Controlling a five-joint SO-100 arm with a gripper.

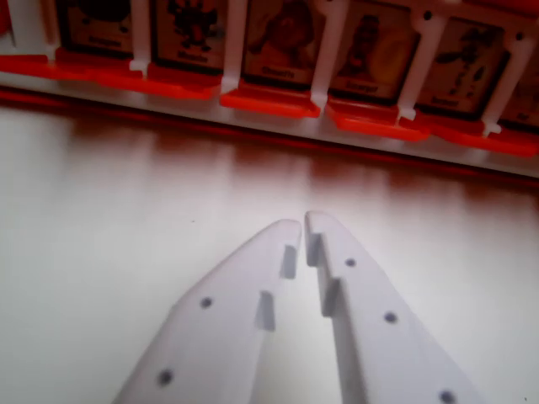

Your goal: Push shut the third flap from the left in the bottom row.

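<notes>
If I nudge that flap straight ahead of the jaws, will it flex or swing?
The flap looks like thin rigid plastic, so it probably swings as one piece rather than bending. It stands upright on a red base, suggesting a hinge there. Likely light; the gripper, nearly closed, should tip it gently.

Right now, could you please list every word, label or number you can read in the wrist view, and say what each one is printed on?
None can be read with certainty.
Picture cards in the red game board: each has a dark caption strip under its drawing, too blurred to read.
White table: no text.
End effector: no text, only small holes.
</notes>
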